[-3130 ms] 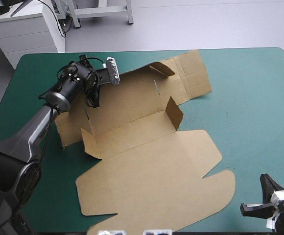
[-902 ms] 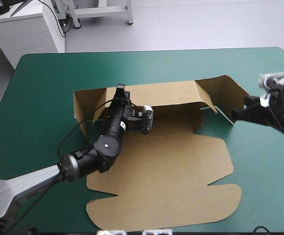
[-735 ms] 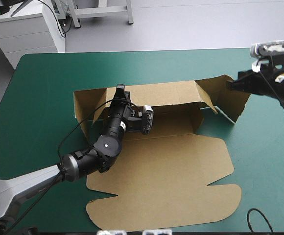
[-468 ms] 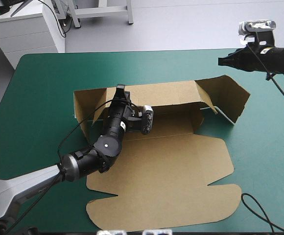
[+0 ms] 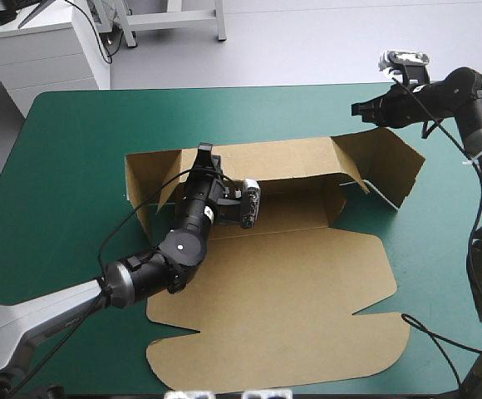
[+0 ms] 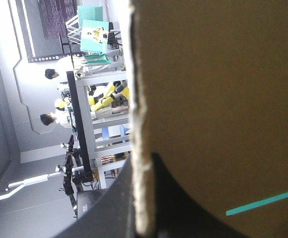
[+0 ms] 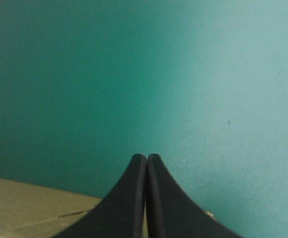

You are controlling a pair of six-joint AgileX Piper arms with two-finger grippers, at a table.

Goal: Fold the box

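The left claw (image 5: 202,155) pinches the brown box's (image 5: 282,291) ragged rear wall; the right claw (image 5: 361,109), closed to a pointed arch, hovers beyond it.

box (image 5: 291,291): brown board sheet, partly formed, mid surface (image 5: 75,141). Far long wall raised upright. End flaps at its left and right ends stand up, angled. Lid panel lies flat toward the near edge, 2 side notches.
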